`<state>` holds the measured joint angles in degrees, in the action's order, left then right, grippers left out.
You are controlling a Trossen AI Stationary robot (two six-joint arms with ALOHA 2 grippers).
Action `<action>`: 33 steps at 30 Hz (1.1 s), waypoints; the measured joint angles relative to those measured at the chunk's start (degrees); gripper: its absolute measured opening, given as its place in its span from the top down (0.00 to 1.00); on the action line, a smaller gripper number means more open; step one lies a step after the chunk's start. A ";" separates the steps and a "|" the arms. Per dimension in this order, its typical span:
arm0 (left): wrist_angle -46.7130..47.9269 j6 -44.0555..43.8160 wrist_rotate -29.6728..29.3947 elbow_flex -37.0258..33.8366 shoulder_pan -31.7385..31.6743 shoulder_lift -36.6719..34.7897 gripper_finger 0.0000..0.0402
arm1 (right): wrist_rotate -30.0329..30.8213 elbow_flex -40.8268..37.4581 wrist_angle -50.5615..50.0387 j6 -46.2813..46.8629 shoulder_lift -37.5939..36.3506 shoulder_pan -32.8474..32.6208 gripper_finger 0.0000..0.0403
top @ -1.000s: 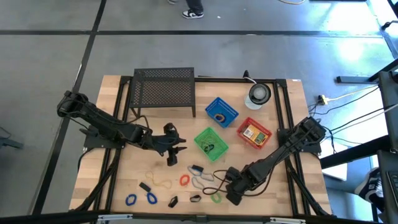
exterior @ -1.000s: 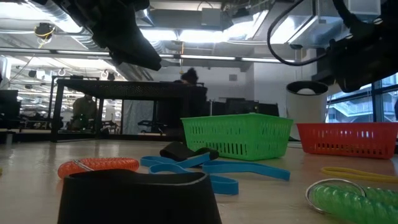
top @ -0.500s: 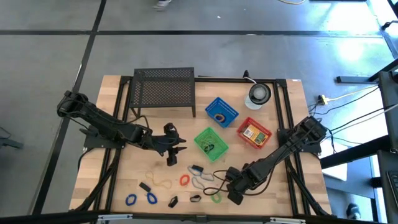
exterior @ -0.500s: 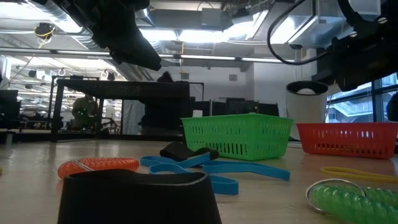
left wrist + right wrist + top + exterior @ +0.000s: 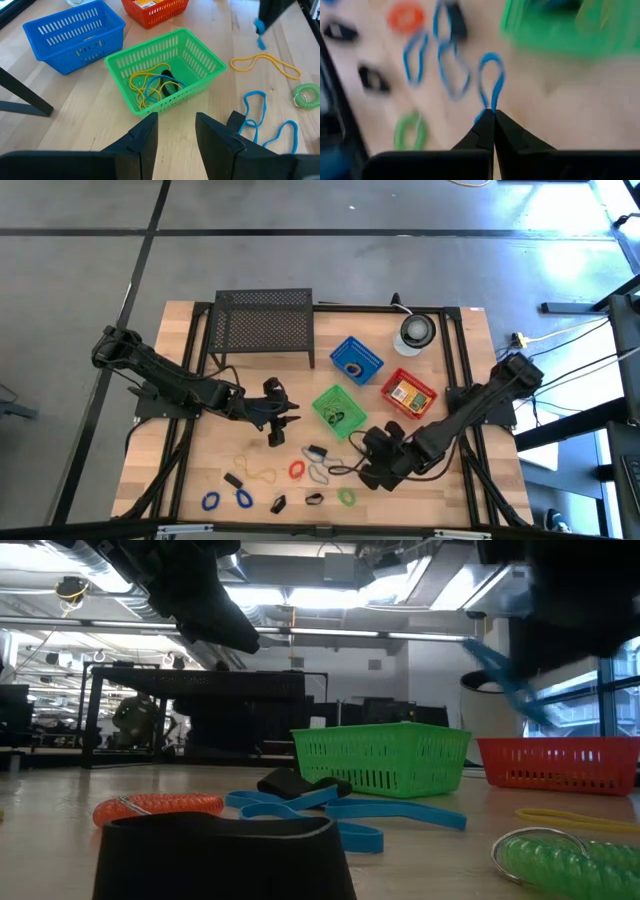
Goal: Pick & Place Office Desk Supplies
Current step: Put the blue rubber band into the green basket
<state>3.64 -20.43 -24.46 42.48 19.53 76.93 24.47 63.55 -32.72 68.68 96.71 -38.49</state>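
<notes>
Blue rubber band (image 5: 491, 80) hangs pinched between the closed fingertips of the right gripper (image 5: 492, 116), lifted clear of the table at about 5 o'clock from the green basket (image 5: 340, 408). Carry it high enough to clear the basket rim, centre over the opening, and release only once the loop dangles inside. The left gripper (image 5: 176, 131) hovers at 9 o'clock of that basket, fingers parted and empty.

Right wrist view motion-blurred, green basket (image 5: 555, 25) smeared, black clips (image 5: 372, 79) indistinct
</notes>
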 joint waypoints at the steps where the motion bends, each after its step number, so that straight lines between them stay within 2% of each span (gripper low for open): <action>1: 0.00 -0.02 0.01 0.00 0.00 0.00 0.69 | 3.60 0.02 0.38 -0.88 -0.29 -0.03 0.99; 10: 0.00 -0.02 -0.03 0.00 0.00 0.00 0.69 | 36.83 0.11 9.00 -12.18 -0.84 -0.01 1.00; 13: 0.00 -0.01 -0.03 0.00 0.00 0.00 0.69 | 43.96 0.15 13.76 -17.18 -0.86 -0.01 1.00; 16: 0.00 -0.02 -0.06 0.00 0.00 0.00 0.69 | 47.62 0.17 18.06 -23.03 -0.88 0.21 1.00; 19: 0.00 0.00 -0.14 0.00 0.00 0.00 0.69 | 48.57 0.17 21.03 -26.17 -0.91 0.94 1.00; 22: 0.00 -0.02 -0.97 0.00 0.00 0.00 0.69 | 46.37 0.17 21.59 -27.12 -0.93 2.29 1.00; 30: 0.00 -1.11 -1.58 0.00 0.00 0.00 0.69 | 31.01 0.17 20.59 -27.14 -0.95 8.60 1.00; 33: -0.01 -1.44 -1.55 0.00 0.00 0.00 0.69 | 27.45 0.20 18.64 -25.42 -0.86 11.36 1.00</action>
<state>3.63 -21.87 -26.01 42.48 19.53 76.93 51.91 63.74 -14.07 43.26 95.86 -27.14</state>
